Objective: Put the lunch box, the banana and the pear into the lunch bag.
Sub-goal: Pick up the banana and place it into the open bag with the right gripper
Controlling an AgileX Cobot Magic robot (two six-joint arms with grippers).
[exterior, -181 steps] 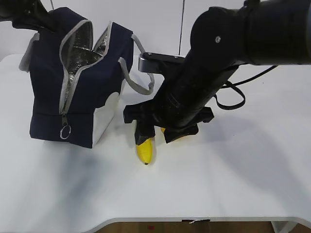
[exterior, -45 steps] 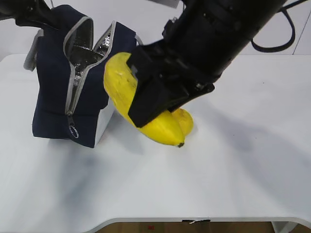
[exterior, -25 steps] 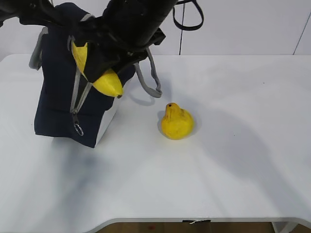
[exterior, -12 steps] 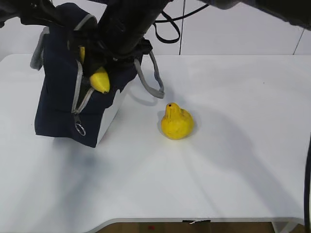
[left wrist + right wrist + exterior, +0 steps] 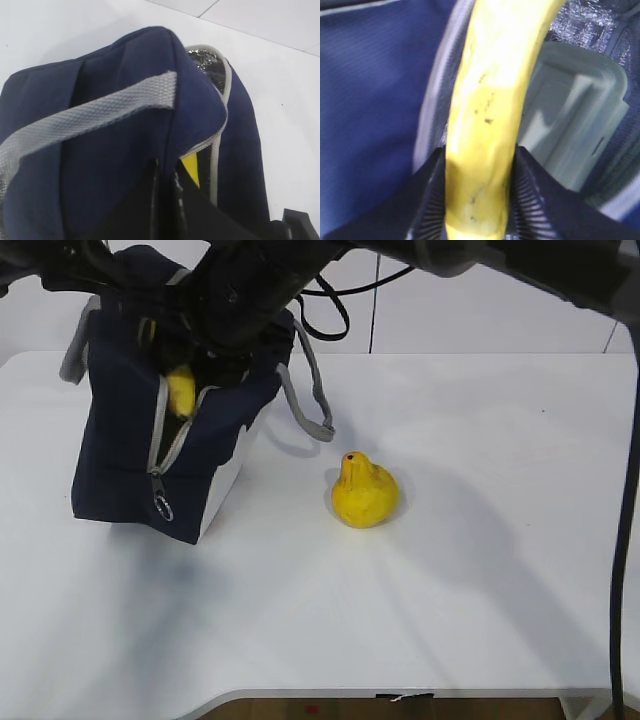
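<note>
- The lunch bag (image 5: 150, 455) stands upright on the far-left part of the white table (image 5: 450, 620), its zipper open down the near face and the ring pull hanging low.
- The right gripper (image 5: 476, 200) is clamped on the banana (image 5: 490, 100), 1 ribbed pad on each side of the fruit; the jaws stand at the width of the banana.
- In the exterior view the right arm (image 5: 250, 290) reaches across from the right and covers the top of the bag. A small part of the banana shows in the zipper gap, inside the mouth of the bag.
- The lunch box (image 5: 575, 120) already lies inside the bag, its pale green lid visible just right of the banana against the silver foil lining (image 5: 590, 20).
- The left gripper (image 5: 165, 200) has its jaws closed tight against each other at the far-left top edge of the bag, pressed to the navy fabric; whether cloth is pinched between them cannot be told.
- A grey strap handle (image 5: 90, 120) lies across the fabric beside that gripper.
- The pear (image 5: 364, 491) sits upright on the table, right of the bag and well apart from it, untouched by either gripper.
</note>
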